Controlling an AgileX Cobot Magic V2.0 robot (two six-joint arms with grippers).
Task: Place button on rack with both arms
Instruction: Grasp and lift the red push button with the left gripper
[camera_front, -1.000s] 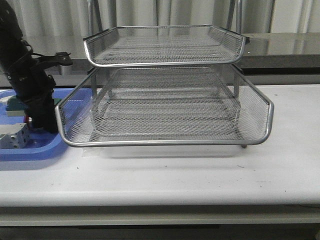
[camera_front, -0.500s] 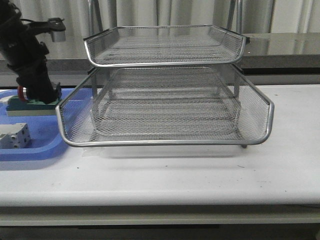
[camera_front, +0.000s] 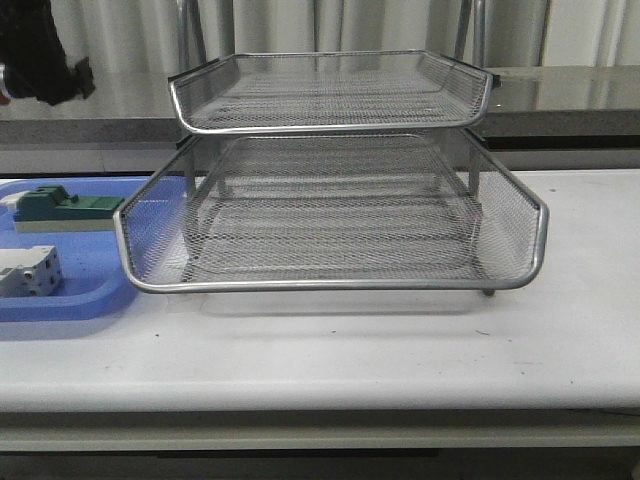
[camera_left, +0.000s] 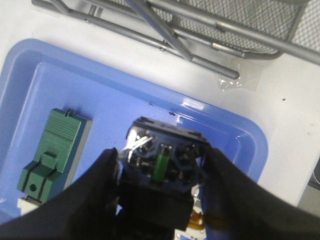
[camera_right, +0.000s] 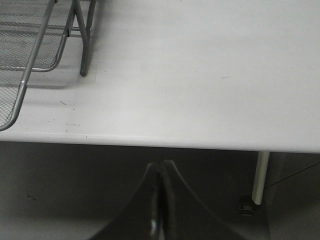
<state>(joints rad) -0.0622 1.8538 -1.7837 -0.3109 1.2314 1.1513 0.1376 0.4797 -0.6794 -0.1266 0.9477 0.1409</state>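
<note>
Button sits clamped between the two black fingers of the left gripper, seen best in the left wrist view, rear block facing the camera, lifted above the blue tray. The front view shows the dark left gripper and part of the button at the upper left edge, high over the tray and left of the rack. In that tray lie a green block and a white-grey block, well apart. The rack's two visible tiers stand bare, their open fronts facing the camera. The right gripper, shown only by its own wrist camera, hangs with fingers pressed together on nothing, off the near edge of the white table, with bare tabletop to the right of the rack's leg.
</note>
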